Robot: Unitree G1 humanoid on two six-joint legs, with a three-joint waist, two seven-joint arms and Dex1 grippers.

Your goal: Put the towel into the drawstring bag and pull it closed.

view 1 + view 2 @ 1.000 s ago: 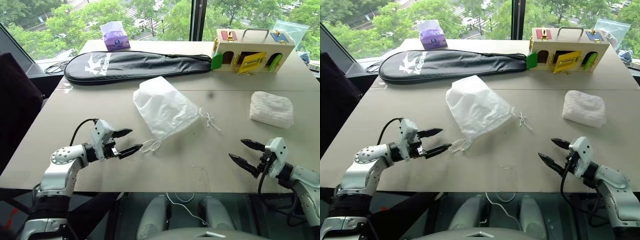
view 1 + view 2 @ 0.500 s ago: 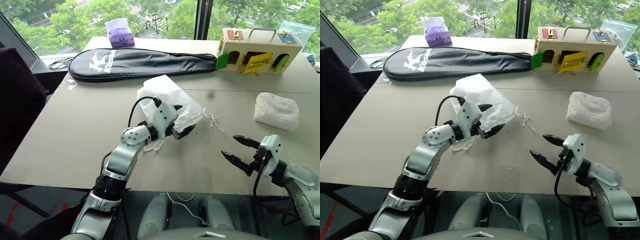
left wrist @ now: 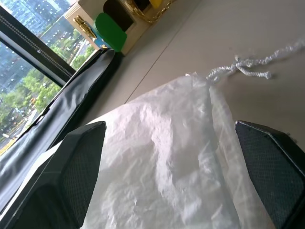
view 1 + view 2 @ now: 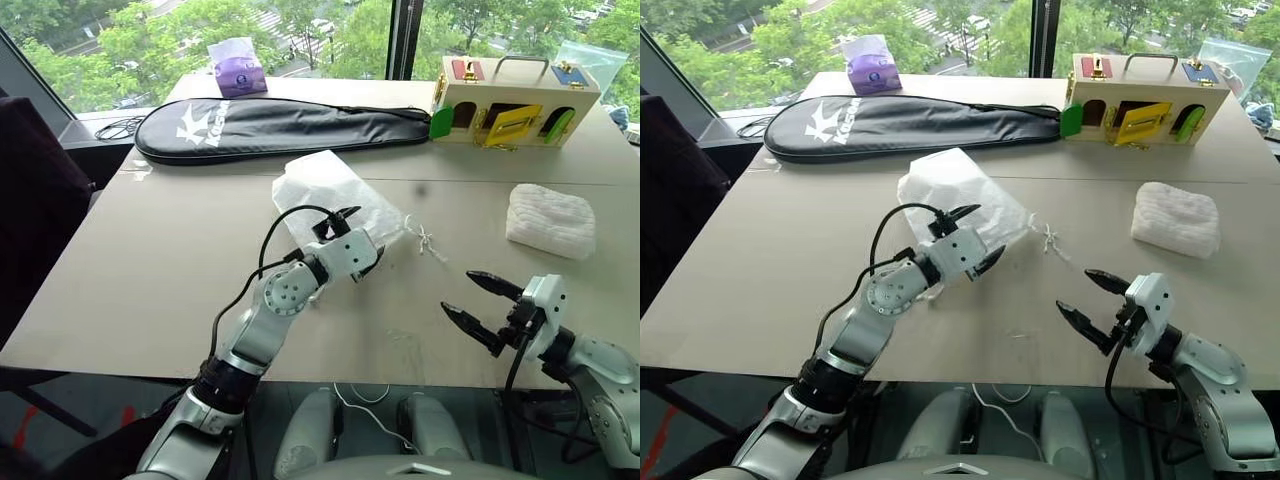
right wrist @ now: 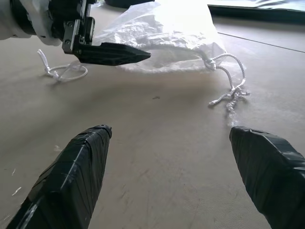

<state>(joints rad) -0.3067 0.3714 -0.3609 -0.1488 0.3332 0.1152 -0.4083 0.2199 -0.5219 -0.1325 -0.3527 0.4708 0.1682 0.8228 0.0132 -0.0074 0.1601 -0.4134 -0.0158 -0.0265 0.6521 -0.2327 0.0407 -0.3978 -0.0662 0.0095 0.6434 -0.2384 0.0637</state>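
Note:
The drawstring bag (image 4: 325, 190), a thin white pouch, lies flat at the table's middle. One knotted cord (image 4: 425, 240) trails off its right side, and a cord loop (image 5: 62, 71) lies by its near end. My left gripper (image 4: 365, 237) is open at the bag's near end. In the left wrist view the bag (image 3: 167, 157) lies between the two black fingers (image 3: 81, 167). The towel (image 4: 545, 218), a folded white ribbed cloth, rests at the right, apart from both grippers. My right gripper (image 4: 458, 291) hangs open and empty near the table's front right, pointing toward the bag.
A long black racket case (image 4: 280, 125) lies across the back of the table (image 4: 150, 260). A purple tissue pack (image 4: 232, 68) stands behind it. A wooden latch box (image 4: 515, 95) and a clear plastic bag (image 4: 590, 55) sit at the back right.
My left arm swung in from the table's left to the bag's near end, and its wrist rolled. The right gripper has hardly moved. The camera view shifted slightly.

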